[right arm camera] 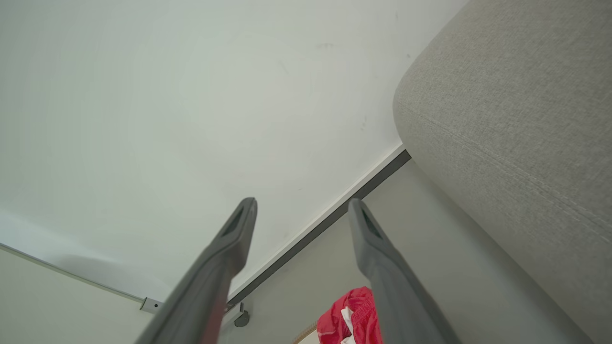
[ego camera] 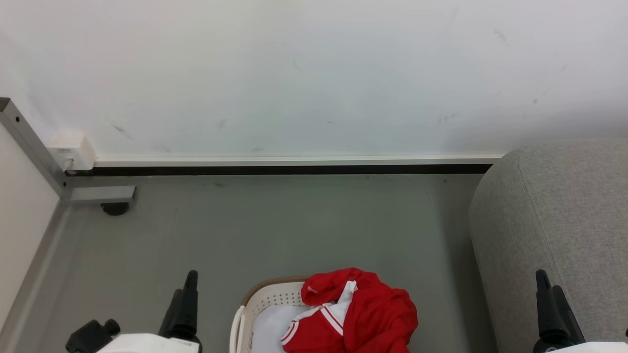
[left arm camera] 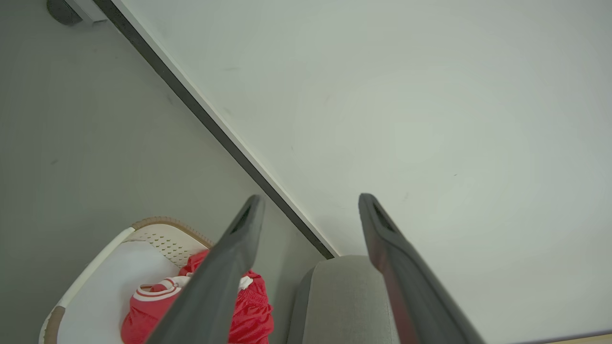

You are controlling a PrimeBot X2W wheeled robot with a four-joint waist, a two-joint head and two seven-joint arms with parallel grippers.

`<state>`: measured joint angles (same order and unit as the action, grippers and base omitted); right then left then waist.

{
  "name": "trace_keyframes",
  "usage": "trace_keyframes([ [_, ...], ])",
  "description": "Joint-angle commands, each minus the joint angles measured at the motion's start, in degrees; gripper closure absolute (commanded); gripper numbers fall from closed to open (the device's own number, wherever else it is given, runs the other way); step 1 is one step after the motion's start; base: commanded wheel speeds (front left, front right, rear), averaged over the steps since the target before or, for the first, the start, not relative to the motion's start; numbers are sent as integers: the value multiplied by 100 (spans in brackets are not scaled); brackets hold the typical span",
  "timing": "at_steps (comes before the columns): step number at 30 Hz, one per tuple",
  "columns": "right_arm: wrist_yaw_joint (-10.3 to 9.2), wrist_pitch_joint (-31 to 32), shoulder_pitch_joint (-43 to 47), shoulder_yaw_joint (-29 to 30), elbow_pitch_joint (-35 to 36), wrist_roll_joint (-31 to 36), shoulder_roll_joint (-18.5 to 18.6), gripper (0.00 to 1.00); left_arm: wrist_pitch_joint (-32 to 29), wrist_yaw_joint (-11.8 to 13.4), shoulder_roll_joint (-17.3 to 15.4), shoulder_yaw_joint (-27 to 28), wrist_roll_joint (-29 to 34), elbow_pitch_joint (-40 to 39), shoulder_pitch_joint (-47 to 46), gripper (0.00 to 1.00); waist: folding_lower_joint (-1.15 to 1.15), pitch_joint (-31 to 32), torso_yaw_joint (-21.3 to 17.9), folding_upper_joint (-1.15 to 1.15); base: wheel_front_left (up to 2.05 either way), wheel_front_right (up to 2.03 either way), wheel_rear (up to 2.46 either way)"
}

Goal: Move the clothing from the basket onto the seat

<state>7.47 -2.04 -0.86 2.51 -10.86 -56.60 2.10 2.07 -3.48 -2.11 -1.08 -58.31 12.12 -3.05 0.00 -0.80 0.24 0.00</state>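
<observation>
Opening step here: the clothing [ego camera: 360, 314] lies heaped in the basket [ego camera: 267, 296] near the seat [ego camera: 554, 220], left gripper [left arm camera: 311, 200] and right gripper [right arm camera: 302, 204] hang empty, fingers spread wide, so the next move calls for a reach down into that red fabric.

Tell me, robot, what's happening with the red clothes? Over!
Left tool open, empty. Right tool open, empty. Clothing heaped in basket, seat to the right. Nothing seen blocking.
</observation>
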Motion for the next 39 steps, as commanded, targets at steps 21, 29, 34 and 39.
trace_keyframes([
  [21,2,-454,113,-139,-47,1919,182,0,454,222,-90,-244,2148,-157,50,0,0,-24,7,0,0,0,0],
  [29,2,-588,135,-129,-71,2484,240,0,578,267,-172,-331,2728,-118,92,0,0,-22,7,0,0,0,0],
  [34,2,-663,147,-136,-72,2806,274,0,658,313,-223,-405,3082,-96,112,0,0,-17,15,0,0,0,0],
  [39,3,-738,164,-135,-76,3113,290,0,736,368,-300,-486,3415,-110,96,0,0,-28,25,0,0,0,0],
])
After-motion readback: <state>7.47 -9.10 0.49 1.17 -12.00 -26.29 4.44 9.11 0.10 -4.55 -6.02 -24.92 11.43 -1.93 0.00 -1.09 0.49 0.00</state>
